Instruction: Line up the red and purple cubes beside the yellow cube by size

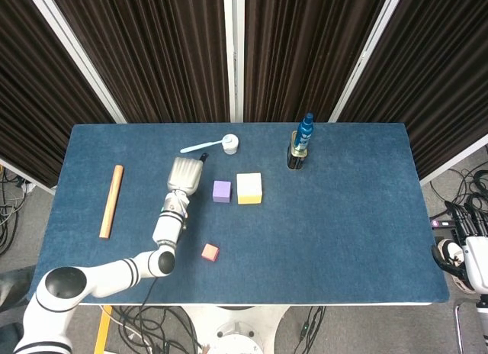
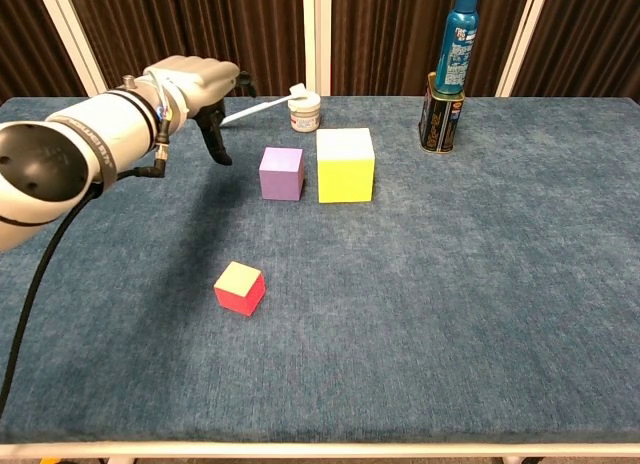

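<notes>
The yellow cube (image 1: 249, 188) (image 2: 346, 164) stands mid-table. The smaller purple cube (image 1: 222, 191) (image 2: 282, 173) sits just to its left, a narrow gap between them. The smallest, the red cube (image 1: 210, 252) (image 2: 240, 288), lies alone nearer the front edge. My left hand (image 1: 183, 175) (image 2: 200, 89) hovers to the left of the purple cube, apart from it, holding nothing, fingers pointing forward. My right hand is seen only in the head view.
A wooden stick (image 1: 111, 201) lies at the far left. A white jar (image 2: 304, 111) with a light-blue toothbrush (image 1: 200, 146) sits behind the cubes. A blue bottle (image 2: 459, 32) stands in a dark can (image 2: 436, 112) at the back right.
</notes>
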Available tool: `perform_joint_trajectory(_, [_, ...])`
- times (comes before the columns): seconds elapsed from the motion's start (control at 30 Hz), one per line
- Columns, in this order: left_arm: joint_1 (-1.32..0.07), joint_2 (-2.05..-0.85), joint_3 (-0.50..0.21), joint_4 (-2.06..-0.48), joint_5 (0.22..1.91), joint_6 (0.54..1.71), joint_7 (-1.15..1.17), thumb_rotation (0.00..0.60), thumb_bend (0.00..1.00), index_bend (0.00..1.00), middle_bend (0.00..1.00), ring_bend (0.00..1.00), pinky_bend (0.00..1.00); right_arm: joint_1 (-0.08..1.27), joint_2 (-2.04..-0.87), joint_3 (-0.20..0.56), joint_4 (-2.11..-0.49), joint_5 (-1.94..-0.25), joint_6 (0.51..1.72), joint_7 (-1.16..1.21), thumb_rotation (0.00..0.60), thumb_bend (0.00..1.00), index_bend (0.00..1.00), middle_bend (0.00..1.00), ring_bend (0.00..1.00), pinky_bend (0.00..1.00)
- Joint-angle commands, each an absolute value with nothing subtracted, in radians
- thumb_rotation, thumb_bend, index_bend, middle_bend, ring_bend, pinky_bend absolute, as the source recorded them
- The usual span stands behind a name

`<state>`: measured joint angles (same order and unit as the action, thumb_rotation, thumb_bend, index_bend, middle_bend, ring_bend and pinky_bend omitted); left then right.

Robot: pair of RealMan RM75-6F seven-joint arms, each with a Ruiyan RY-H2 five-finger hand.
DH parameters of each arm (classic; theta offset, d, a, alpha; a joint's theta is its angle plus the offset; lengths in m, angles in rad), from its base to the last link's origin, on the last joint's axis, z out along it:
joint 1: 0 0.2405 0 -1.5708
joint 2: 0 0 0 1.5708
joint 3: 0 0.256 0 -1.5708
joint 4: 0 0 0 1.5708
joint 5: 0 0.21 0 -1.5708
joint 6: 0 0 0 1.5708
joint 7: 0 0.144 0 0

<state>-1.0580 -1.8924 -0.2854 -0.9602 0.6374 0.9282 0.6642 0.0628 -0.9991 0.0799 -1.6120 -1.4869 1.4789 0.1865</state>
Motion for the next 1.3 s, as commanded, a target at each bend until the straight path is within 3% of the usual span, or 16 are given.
perform_joint_trajectory(0.03, [-1.07, -1.955, -0.297, -0.84, 0.684, 0.859, 0.587, 0.6, 0.03, 0.22, 0.96, 1.0, 1.0, 0.065, -0.995, 0.083, -1.62, -1.481, 1.474, 0.177, 0.6, 0.27, 0.0, 0.1, 0.0, 0.08])
perform_joint_trajectory(1.3, [-1.14, -2.052, -0.378, -0.693, 0.804, 0.721, 0.471, 0.6, 0.02, 0.18, 0.94, 0.98, 1.0, 0.065, -0.984, 0.087, -1.641, -1.454, 1.459, 0.147, 0.6, 0.27, 0.0, 0.11, 0.0, 0.08])
